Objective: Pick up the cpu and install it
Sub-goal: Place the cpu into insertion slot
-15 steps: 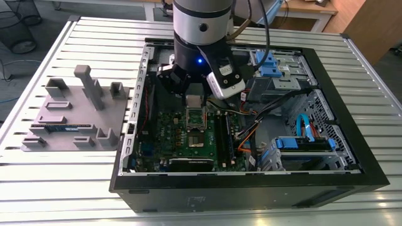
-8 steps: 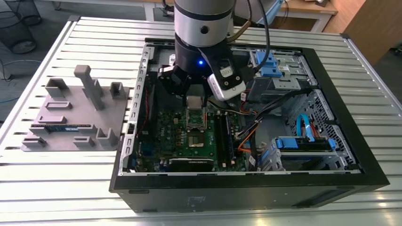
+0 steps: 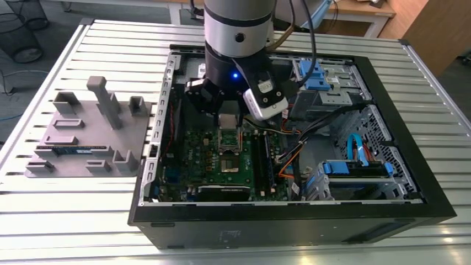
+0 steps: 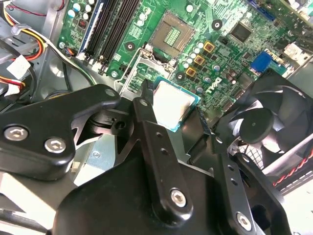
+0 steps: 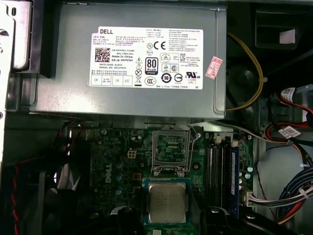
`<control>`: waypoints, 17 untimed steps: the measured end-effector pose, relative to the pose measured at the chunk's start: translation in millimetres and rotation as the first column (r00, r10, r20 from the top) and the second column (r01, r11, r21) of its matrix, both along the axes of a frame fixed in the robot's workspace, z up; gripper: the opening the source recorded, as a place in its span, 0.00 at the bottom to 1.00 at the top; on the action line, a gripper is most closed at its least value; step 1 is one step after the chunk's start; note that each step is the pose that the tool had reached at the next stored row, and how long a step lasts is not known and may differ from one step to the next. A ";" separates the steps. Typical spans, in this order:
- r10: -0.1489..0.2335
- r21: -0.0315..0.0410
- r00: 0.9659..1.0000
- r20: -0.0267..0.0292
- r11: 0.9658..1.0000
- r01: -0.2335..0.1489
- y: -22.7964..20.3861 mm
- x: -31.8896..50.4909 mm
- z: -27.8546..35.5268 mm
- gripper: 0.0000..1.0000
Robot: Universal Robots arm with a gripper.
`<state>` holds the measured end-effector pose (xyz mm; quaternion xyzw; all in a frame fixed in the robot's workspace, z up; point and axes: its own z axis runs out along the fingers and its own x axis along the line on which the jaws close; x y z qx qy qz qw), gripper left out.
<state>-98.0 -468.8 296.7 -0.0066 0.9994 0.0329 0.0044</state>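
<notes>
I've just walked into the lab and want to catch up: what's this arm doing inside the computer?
The arm's tool grips the cpu by its edges, above the motherboard inside the open computer case. The socket is open and empty, right beside the cpu. The chip is picked up but not yet seated.
</notes>
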 end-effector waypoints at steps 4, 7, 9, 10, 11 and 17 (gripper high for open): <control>0.000 0.000 1.000 0.000 1.000 0.000 -3.4 0.0 -2.2 0.47; 0.000 0.000 1.000 0.000 1.000 0.000 -6.1 0.0 -6.4 0.47; 0.000 0.000 1.000 0.000 1.000 0.000 -7.7 0.0 -9.9 0.47; 0.000 0.000 1.000 0.000 1.000 0.000 -8.4 0.0 -11.7 0.47; 0.000 0.000 1.000 0.000 1.000 0.000 -8.8 -0.1 -13.2 0.47; 0.000 0.000 1.000 0.000 1.000 0.000 -9.5 0.1 -23.6 0.47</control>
